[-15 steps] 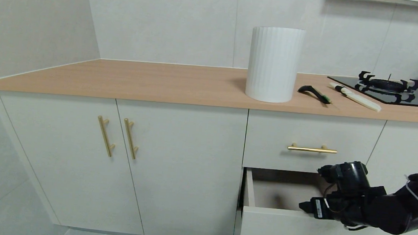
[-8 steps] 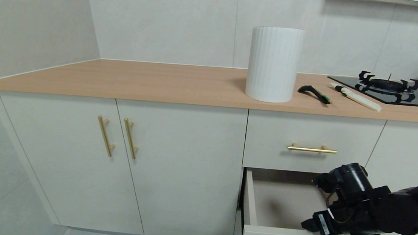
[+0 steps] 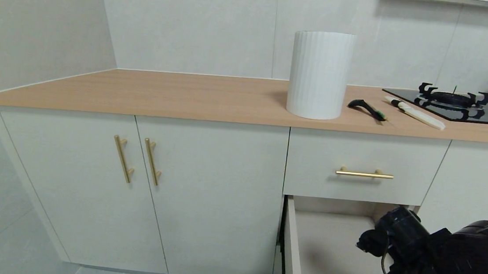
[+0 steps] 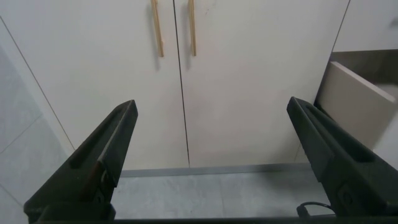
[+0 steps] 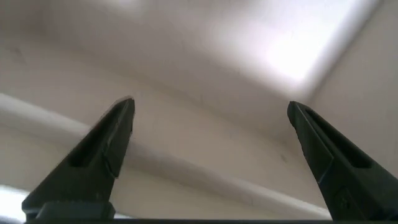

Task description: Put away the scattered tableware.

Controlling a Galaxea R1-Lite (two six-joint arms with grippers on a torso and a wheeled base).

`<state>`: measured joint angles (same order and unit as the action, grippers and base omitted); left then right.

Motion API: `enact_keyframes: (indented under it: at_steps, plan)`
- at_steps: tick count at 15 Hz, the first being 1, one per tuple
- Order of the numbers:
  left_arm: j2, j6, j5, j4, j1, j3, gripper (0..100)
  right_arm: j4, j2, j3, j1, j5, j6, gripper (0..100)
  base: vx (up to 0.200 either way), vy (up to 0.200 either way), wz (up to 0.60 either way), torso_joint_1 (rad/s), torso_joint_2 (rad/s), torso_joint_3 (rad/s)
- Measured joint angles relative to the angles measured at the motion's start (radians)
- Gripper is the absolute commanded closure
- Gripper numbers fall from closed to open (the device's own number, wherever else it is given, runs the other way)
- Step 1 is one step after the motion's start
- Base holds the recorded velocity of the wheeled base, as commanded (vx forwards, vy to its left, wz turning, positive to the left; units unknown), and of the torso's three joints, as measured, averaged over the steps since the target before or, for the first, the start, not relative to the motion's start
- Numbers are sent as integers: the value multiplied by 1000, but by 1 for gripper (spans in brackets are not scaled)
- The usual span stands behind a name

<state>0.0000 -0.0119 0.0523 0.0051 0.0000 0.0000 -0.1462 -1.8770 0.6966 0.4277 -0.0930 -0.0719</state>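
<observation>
I see the small black-and-green utensil (image 3: 366, 109) lying flat on the light wooden desk (image 3: 163, 94). The cream-bladed knife (image 3: 415, 112) is just beside it at 3 o'clock, along the near edge of the black glass gas hob (image 3: 458, 107). At the utensil's 9 o'clock stands a tall white ribbed cylinder (image 3: 318, 75). At 6 o'clock, below the desk, a beige drawer (image 3: 331, 246) stands open with my right gripper (image 5: 208, 112) over it, fingers apart and empty. My left gripper (image 4: 211, 112), fingers likewise apart, faces pale cabinet doors (image 4: 249, 81) and grey floor tiles (image 4: 205, 193).

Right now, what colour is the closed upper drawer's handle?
Gold metal bar handle; best in the head view.
</observation>
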Motion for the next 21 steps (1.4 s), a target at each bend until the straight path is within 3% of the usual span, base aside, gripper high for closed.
enact_keyframes:
  at_steps: [4,7,9,11,21]
  plan:
    - [0,0,0,0,0,0,0,-142,28,0,38,2,-50,0,0,0,0,0,0,0]
    - [0,0,0,0,0,0,0,-126,37,36,41,-1,0,0,0,0,0,0,0,0]
    - [0,0,0,0,0,0,0,-88,50,85,39,0,167,0,0,0,0,0,0,0]
    - [0,0,0,0,0,0,0,-54,83,123,32,8,243,0,0,0,0,0,0,0]
    - [0,0,0,0,0,0,0,1,223,147,-32,9,258,0,0,0,0,13,-52,-40]
